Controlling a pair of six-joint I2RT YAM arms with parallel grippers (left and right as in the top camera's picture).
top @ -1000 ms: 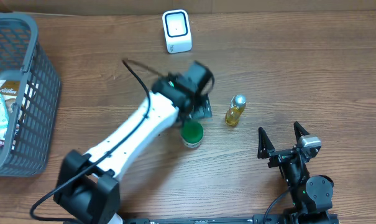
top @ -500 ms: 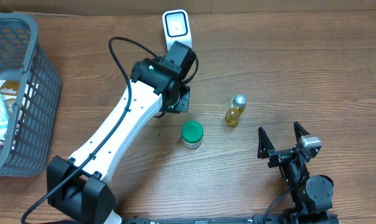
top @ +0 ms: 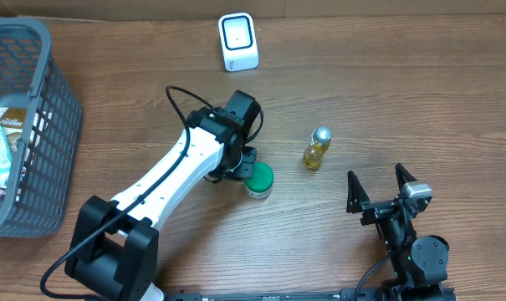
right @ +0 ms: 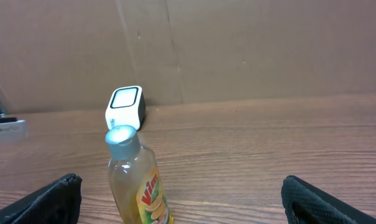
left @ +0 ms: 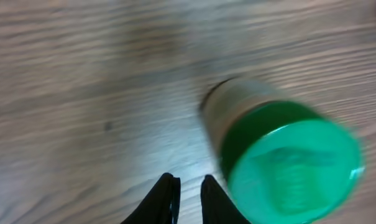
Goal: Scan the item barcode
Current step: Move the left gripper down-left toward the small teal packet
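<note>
Standing just beside the left claw (left: 188,194), on its right in the wrist view, the green-lidded jar (left: 281,162) is resting on the table (top: 420,92). That claw is holding nothing, its fingers nearly together. The scanner (top: 238,42) is lying well beyond it. The yellow bottle (top: 316,148) is standing ahead of the right claw (top: 381,186), which is gaping wide, empty.

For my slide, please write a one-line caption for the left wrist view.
Left fingers, nearly closed and empty, beside a green-lidded jar on the wooden table, motion-blurred.
</note>
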